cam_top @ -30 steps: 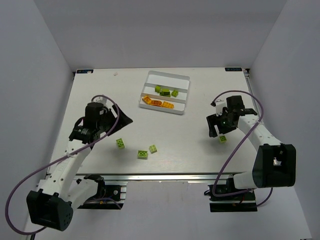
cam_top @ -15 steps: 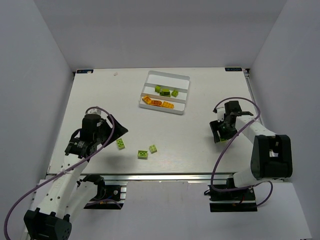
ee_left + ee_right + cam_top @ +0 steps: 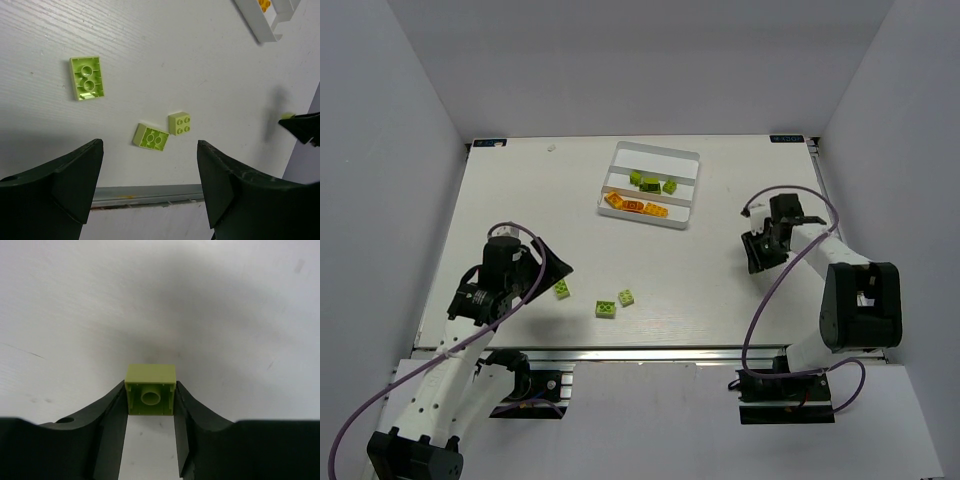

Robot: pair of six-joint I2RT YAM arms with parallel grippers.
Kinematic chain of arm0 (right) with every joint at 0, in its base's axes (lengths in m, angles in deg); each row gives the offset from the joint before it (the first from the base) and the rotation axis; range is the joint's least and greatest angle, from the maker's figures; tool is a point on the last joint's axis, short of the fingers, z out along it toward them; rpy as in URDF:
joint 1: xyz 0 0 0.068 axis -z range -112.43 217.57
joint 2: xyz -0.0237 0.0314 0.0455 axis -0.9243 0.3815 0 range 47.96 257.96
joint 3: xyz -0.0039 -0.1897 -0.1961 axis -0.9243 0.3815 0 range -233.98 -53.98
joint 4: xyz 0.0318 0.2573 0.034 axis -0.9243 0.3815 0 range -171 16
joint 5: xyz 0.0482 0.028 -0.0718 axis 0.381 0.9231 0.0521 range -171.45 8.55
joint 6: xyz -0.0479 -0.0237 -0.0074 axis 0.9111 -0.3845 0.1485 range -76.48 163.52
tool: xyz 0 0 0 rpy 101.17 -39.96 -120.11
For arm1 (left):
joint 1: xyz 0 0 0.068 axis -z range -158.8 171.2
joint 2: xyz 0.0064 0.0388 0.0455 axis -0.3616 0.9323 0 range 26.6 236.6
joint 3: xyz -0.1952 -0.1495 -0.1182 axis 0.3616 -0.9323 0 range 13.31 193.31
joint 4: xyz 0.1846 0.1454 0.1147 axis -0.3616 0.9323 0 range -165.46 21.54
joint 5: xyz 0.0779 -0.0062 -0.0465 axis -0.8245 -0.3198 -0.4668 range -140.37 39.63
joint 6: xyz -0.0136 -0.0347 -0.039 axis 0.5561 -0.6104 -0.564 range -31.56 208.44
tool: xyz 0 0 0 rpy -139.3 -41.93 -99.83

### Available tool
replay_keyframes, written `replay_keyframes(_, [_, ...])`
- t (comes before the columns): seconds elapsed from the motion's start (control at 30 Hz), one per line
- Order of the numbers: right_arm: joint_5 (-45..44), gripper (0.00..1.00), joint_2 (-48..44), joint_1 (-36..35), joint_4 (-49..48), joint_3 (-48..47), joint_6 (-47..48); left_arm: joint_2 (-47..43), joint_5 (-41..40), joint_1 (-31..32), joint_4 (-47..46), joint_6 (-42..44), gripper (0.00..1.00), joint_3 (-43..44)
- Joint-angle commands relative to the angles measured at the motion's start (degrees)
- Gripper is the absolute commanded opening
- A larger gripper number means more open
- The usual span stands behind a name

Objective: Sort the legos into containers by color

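The white three-slot tray (image 3: 657, 149) stands at the back centre. Its middle slot holds lime green legos (image 3: 650, 183) and its near slot holds orange legos (image 3: 635, 207). Three loose green legos lie near the front: one (image 3: 563, 290), one (image 3: 606, 310) and one (image 3: 626, 297). They also show in the left wrist view (image 3: 87, 78), (image 3: 151, 137), (image 3: 179, 123). My left gripper (image 3: 552, 266) is open and empty, just left of them. My right gripper (image 3: 760, 252) is shut on a small green lego (image 3: 150, 390), underside toward the camera, just above the table at the right.
The table's metal front edge (image 3: 150, 192) runs close under my left gripper. A corner of the tray (image 3: 260, 27) shows at the top right of the left wrist view. White walls enclose the table on three sides.
My right gripper closed on the green lego that lay by it and drew back a little with it. My left arm pulled back and down toward the front left.
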Motion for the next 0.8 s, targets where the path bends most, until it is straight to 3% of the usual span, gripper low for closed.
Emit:
replay_keyframes(0.0, [12.81, 0.0, 0.7, -0.73, -3.34, -10.03, 5.42, -0.67, -0.84, 0.02, 0.92, -0.43, 0.85, -0.96])
replay_keyframes(0.1, [17.23, 0.0, 8.69, -1.88, -5.44, -23.46, 3.51, 0.2, -0.75, 0.02, 1.27, -0.25, 0.85, -0.71])
replay_keyframes(0.27, [17.86, 0.0, 29.6, -4.16, -6.86, -51.46, -13.79, 1.09, -1.8, 0.54, 2.59, -0.69, 0.85, -0.09])
replay_keyframes(0.5, [10.5, 0.0, 42.54, -9.43, -17.12, -66.45, -22.95, -0.32, -2.95, 1.07, 4.44, -3.85, 0.85, -0.09])
replay_keyframes(0.67, [7.14, 0.1, 50.63, -11.28, -22.58, -74.29, -23.49, -0.85, -3.65, 1.07, 5.84, -5.79, 0.85, -0.44])
replay_keyframes(0.77, [5.3, 0.22, 52.92, -12.16, -26.09, -75.45, -23.31, -0.85, -3.91, 1.07, 5.76, -6.67, 0.86, -1.32])
